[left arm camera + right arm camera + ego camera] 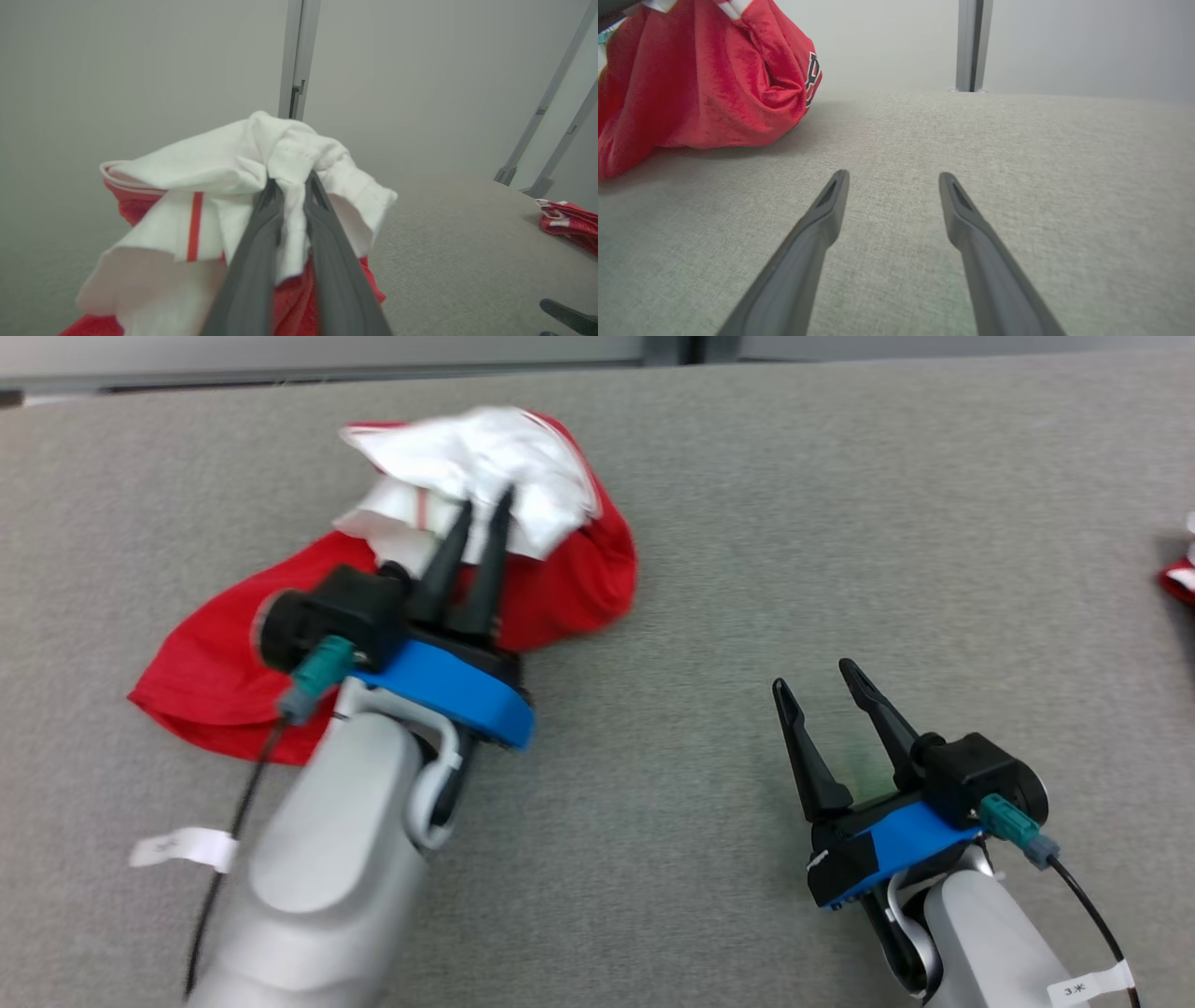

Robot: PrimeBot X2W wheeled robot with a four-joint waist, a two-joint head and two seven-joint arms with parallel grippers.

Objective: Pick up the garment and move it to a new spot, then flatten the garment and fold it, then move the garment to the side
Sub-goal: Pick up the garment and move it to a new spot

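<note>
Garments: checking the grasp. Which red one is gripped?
The crumpled garment, whose white part the left gripper pinches; the other garment lies apart at the far right.

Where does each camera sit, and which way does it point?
Head view: on the head, looking down at the grey table; shows both forearms, left hand pinching the red-and-white garment, right hand open.
Left wrist view: on the left wrist, looking along its fingers into the garment's white fabric.
Right wrist view: on the right wrist, looking low across the table between its spread fingers.
Shared: all three see the garment; head and left wrist also see a second red cloth.
</note>
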